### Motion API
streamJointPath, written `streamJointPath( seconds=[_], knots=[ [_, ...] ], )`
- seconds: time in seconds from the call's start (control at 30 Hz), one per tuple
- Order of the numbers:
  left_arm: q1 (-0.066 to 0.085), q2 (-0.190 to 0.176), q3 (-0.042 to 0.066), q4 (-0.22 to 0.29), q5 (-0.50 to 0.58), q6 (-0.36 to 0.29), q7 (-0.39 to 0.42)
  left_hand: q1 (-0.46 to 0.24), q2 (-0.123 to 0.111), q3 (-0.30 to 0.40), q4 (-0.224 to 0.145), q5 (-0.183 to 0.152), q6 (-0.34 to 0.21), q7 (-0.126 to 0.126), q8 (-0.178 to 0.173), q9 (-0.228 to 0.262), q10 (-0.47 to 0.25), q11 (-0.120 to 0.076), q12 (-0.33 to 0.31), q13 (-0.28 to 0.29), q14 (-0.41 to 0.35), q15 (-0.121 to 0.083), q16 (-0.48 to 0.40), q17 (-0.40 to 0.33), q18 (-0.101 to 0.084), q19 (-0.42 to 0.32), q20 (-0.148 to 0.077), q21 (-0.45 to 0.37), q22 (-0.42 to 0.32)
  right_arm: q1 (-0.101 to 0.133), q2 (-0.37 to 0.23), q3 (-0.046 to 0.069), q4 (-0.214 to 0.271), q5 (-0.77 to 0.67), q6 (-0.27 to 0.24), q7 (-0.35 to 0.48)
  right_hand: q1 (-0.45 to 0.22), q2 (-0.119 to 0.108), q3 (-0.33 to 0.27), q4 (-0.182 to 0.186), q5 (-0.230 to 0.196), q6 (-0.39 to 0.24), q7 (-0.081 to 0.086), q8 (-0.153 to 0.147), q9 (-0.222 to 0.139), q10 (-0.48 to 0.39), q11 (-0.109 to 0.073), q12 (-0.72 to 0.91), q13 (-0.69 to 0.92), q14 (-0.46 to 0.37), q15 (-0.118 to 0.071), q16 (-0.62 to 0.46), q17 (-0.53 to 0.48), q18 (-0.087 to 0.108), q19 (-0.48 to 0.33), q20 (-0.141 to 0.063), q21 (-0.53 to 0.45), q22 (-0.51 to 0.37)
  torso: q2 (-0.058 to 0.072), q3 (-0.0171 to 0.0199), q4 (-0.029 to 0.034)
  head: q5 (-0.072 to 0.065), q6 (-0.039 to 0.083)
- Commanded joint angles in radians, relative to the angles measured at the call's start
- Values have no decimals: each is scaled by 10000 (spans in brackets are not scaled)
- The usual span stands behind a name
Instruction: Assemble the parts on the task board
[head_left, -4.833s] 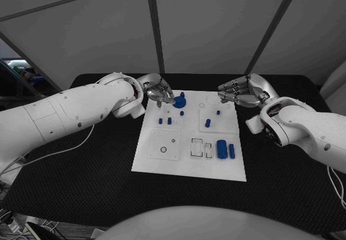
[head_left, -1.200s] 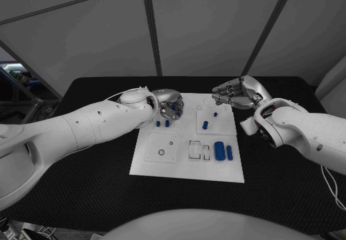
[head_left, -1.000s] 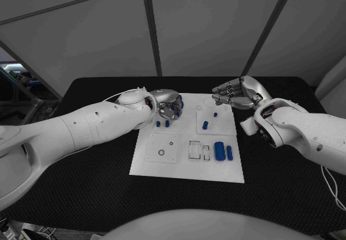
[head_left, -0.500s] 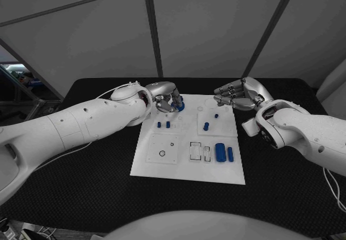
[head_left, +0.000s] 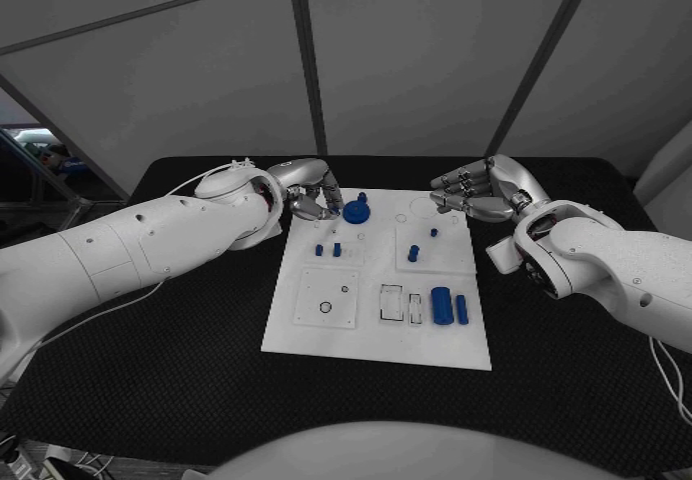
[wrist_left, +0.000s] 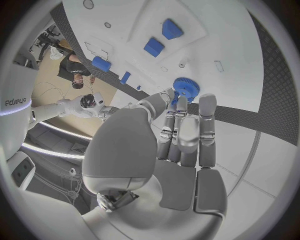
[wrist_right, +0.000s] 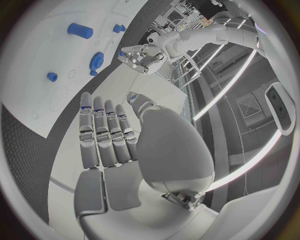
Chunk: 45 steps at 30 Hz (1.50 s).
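On the black table (head_left: 173, 340), my left hand (head_left: 310, 195) hovers empty-fingered beside the blue gear (head_left: 356, 209); I should pinch it squarely.

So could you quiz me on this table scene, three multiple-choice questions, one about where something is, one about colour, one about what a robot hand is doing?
1. Where is the toothed wheel?
A. at the board's far left corner, by the left robot hand
B. off the board on the black table
C. at the board's near edge

2. What colour are the small parts on the white board?
A. red
B. blue
C. green

3. What is the right robot hand doing?
A. gripping a peg
B. pressing on the board
C. holding nothing, beside the board's far right corner

Answers: 1 A, the left wrist view shows the wheel at that hand's fingertips. 2 B, all parts look blue. 3 C, its palm shows empty.
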<state>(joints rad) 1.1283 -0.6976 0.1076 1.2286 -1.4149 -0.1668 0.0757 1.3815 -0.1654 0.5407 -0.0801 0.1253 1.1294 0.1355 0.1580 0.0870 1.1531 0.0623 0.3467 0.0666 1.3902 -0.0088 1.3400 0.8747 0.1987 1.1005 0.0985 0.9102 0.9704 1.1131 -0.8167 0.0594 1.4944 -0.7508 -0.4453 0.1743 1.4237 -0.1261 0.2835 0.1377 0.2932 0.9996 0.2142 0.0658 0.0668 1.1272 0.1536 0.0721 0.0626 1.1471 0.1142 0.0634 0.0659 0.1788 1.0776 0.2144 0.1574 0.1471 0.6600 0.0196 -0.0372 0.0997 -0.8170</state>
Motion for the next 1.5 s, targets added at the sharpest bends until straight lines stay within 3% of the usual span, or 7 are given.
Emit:
streamJointPath(
  seconds=[0.03, 0.63, 1.5],
  knots=[
    [-56, -67, 7, 40, 117, 142, -41, -90, -1, 38, 21, -65, 57, 2, -41, 5, 71, 34, -38, 13, 61, 14, 24, -10, -269, 79, -13, 26, 14, 14, -4, 7, 22, -19, 31, 96, -38, 46, 14, -72, 45, -21, -5, -8, 11, -79, 9, -24, -11, -52, -18, 3, -17, 31, 69, -36, -58, -17, 2, -9, -3, 12, -13],
    [-336, 172, 1, -341, 116, 249, 33, -111, -27, 27, 13, -65, 65, -6, -63, -7, 94, 30, -91, 13, 70, 12, 27, 3, -267, 71, -13, 18, 18, 14, 15, 7, 25, -19, 33, 101, -38, 46, 14, -72, 45, -21, -5, -8, 11, -79, 9, -24, -11, -52, -18, 3, -17, 31, 69, -36, -58, -17, 16, 4, -16, 12, -13],
    [-371, 290, -6, -493, 34, 679, -191, -97, 4, 47, 4, -59, 81, -18, -79, -15, 124, 21, -132, 16, 61, 7, 11, -41, -259, 53, -15, -3, 9, 13, 32, 7, 21, -19, 51, 108, -48, 61, 35, -80, 47, -11, -2, -6, 12, -76, 12, -20, -10, -51, -16, 5, -17, 29, 81, -36, -71, -32, 8, -1, -9, 38, -72]
  ],
)
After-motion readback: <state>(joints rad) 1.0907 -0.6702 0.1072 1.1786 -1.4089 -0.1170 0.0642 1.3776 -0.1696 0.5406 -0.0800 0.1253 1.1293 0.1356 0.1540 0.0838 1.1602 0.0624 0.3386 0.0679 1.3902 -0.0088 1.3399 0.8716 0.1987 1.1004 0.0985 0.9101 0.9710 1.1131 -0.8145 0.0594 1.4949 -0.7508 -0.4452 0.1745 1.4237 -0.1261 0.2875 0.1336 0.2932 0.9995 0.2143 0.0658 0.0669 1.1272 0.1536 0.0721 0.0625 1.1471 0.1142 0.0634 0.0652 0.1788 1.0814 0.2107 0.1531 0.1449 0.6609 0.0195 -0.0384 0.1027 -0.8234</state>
